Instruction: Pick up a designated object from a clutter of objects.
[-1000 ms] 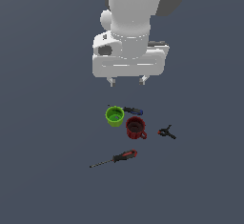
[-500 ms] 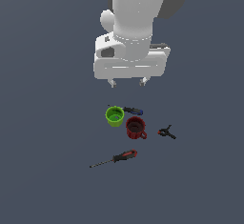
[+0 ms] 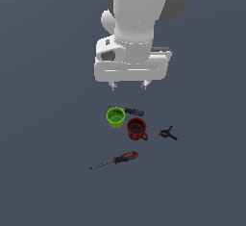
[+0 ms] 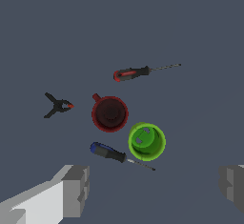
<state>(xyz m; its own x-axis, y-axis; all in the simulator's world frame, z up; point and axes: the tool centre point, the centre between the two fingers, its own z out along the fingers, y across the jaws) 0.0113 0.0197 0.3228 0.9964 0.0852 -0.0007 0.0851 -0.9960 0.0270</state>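
While the gripper point(image 3: 129, 85) hangs well above the floor point(image 3: 48, 124) with its fingers point(image 4: 76, 189) spread wide and nothing between them, the clutter lies below it. The red-handled screwdriver point(image 3: 115, 160) lies flat and apart from the other objects, nearest the exterior camera, its red-and-black handle toward the exterior view's right and its thin dark shaft pointing to that view's left. In the wrist view the same screwdriver point(image 4: 143, 71) lies beyond the dark red mug point(image 4: 109, 113), clear of it. The mug point(image 3: 137, 129) stands upright just beside the green cup point(image 3: 116, 117), which also stands upright. A blue-and-black-handled tool point(image 3: 133, 111) lies just behind the cup, its shaft partly hidden by it. A small black clamp point(image 3: 167, 133) with red tips rests near the mug, on the exterior view's right.
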